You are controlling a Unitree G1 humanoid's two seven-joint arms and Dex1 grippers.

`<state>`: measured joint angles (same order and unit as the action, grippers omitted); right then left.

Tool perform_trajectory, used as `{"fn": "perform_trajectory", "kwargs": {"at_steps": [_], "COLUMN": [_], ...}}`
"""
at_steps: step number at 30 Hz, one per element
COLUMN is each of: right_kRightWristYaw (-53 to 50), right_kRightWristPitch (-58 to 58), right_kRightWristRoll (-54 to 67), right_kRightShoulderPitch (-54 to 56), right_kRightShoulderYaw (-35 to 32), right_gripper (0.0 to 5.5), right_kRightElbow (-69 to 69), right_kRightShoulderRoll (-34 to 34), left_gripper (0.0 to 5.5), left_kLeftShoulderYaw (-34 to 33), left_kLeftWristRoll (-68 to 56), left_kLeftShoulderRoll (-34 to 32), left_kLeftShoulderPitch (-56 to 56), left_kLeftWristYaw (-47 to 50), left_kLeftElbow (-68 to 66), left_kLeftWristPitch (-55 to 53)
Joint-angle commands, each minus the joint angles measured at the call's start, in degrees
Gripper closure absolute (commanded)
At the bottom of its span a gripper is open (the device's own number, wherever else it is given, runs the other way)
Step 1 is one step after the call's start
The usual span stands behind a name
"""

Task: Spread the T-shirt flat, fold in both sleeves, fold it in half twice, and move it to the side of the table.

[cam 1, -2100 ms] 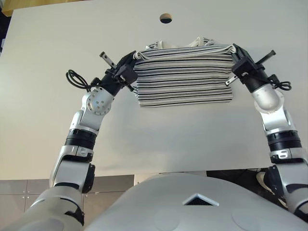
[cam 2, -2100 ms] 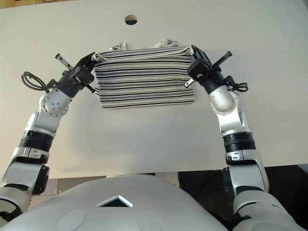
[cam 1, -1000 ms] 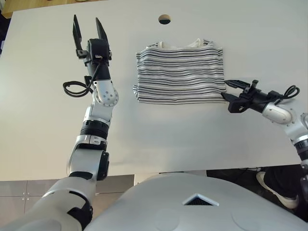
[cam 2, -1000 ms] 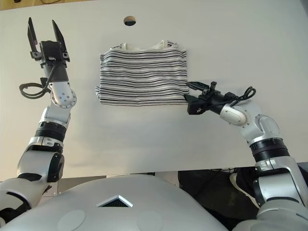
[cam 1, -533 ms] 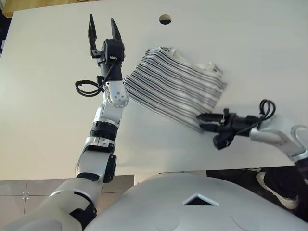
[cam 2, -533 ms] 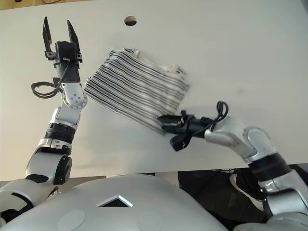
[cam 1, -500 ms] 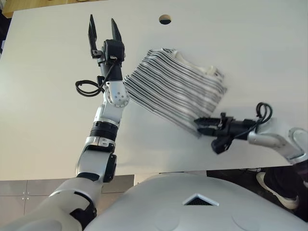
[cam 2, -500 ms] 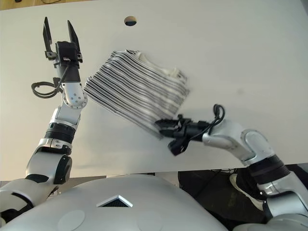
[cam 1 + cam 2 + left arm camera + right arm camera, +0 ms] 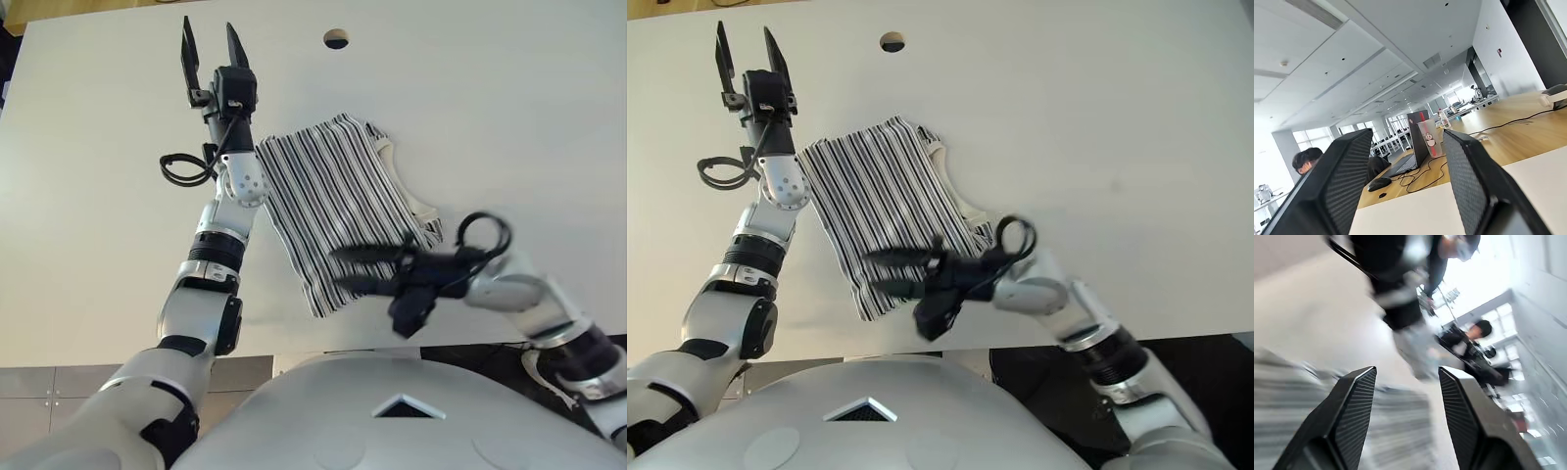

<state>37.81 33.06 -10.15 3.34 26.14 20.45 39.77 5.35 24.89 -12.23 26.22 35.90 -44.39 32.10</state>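
Note:
The striped T-shirt point(image 9: 333, 201) lies folded into a small rectangle, turned at a slant, its near corner close to the table's front edge. Its cream collar point(image 9: 407, 196) points right. My right gripper point(image 9: 359, 267) hovers open over that near corner, fingers pointing left, with nothing between them; the right wrist view shows blurred stripes point(image 9: 1283, 382) beyond the open right gripper point(image 9: 1406, 421). My left gripper point(image 9: 209, 49) is raised just left of the shirt's far corner, fingers up and open. The left wrist view looks past the left gripper point(image 9: 1400, 181) into the room.
The white table point(image 9: 509, 117) has a round cable hole point(image 9: 336, 38) at the back centre. Its front edge point(image 9: 294, 348) runs just below the shirt's near corner. Bare tabletop stretches to the right and far left of the shirt.
The shirt has been dragged and turned, its near corner now close to the front edge. My right gripper swung left and let go of the corner. The left gripper has opened and risen.

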Motion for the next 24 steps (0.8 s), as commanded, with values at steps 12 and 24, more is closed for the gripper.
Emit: {"fn": "perform_trajectory", "kwargs": {"at_steps": [12,24], "right_kRightWristYaw": [-32.11,-33.90], "right_kRightWristPitch": [-8.84,-4.48], "right_kRightWristRoll": [-36.74,-29.55], "right_kRightShoulderPitch": [33.85,16.66], "right_kRightShoulderYaw": [14.12,8.32], "right_gripper": [3.15,3.15], "right_kRightElbow": [-72.49,-54.72], "right_kRightShoulderRoll": [-25.00,-12.49], "left_gripper": [2.85,2.85], "left_kLeftShoulderYaw": [-3.95,-3.66], "left_kLeftWristRoll": [-3.52,-3.23], "left_kLeftShoulderRoll": [1.47,0.48], "left_kLeftShoulderPitch": [3.21,2.70], "left_kLeftWristYaw": [2.79,1.95], "left_kLeftElbow": [-3.62,-3.80], "left_kLeftWristPitch": [2.09,2.61]}}
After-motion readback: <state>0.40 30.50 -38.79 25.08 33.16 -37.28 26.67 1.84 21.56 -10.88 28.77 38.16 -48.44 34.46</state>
